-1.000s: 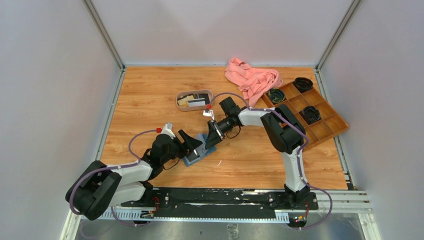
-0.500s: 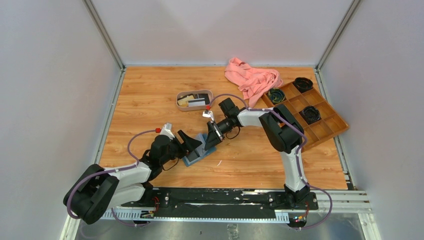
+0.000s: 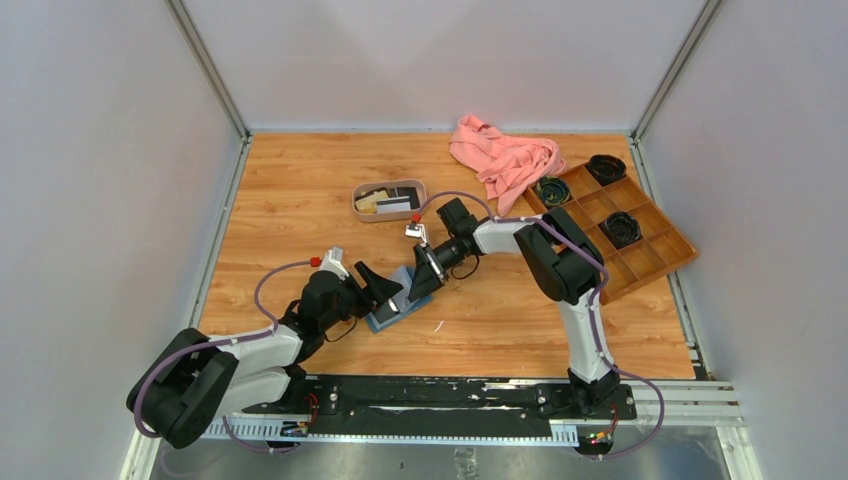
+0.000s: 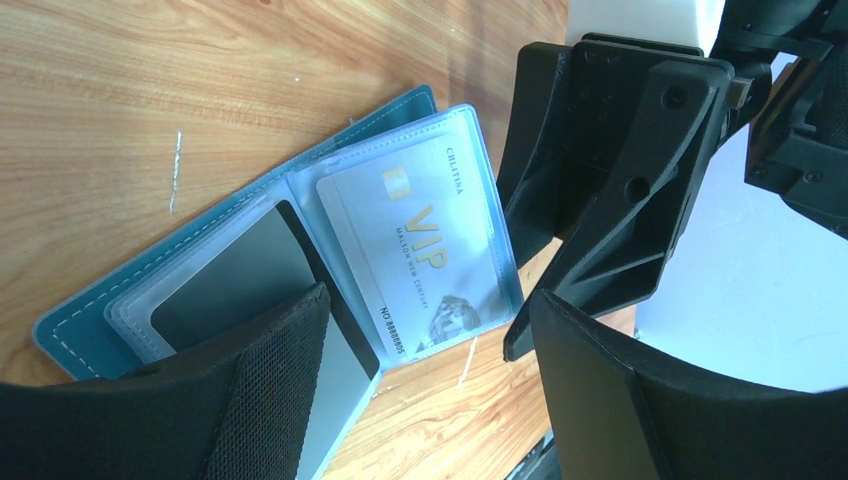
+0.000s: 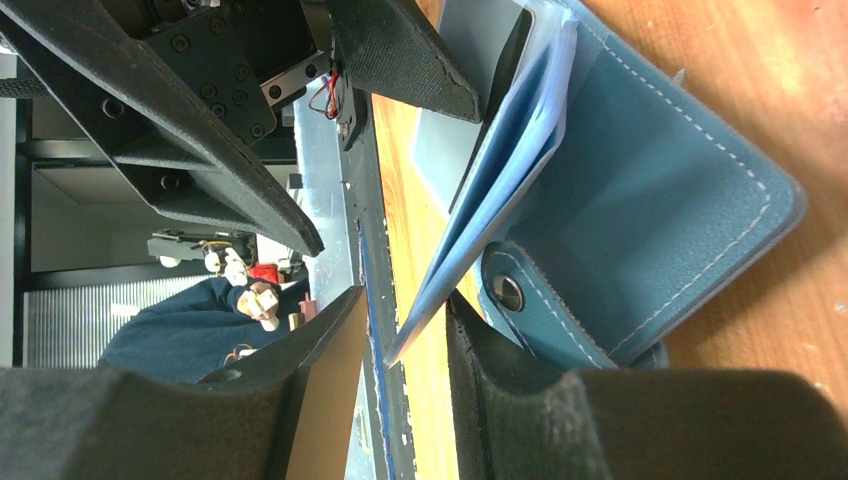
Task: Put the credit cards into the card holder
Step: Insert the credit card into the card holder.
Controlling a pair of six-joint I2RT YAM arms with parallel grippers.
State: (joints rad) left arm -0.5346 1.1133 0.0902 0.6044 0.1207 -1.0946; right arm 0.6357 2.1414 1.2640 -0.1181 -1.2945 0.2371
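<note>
The teal-blue card holder (image 3: 392, 309) lies open on the table between my two grippers. In the left wrist view its clear sleeves hold a white-grey VIP card (image 4: 425, 250) and a black card (image 4: 235, 280). My left gripper (image 4: 425, 300) is open, and its left finger (image 4: 250, 400) rests over the black-card side. My right gripper (image 5: 405, 300) is open, with the free edge of a pale blue sleeve (image 5: 500, 180) standing between its fingers, beside the snap button (image 5: 507, 292). More credit cards (image 3: 393, 202) lie in the oval tray (image 3: 388, 218).
A brown compartmented wooden box (image 3: 645, 255) with black round items (image 3: 620, 228) stands at the right. A pink cloth (image 3: 505, 160) lies at the back. Grey walls close in the table on three sides.
My right gripper has stayed about where it was, at the card holder's sleeve. The left arm and the card holder stay about where they were.
</note>
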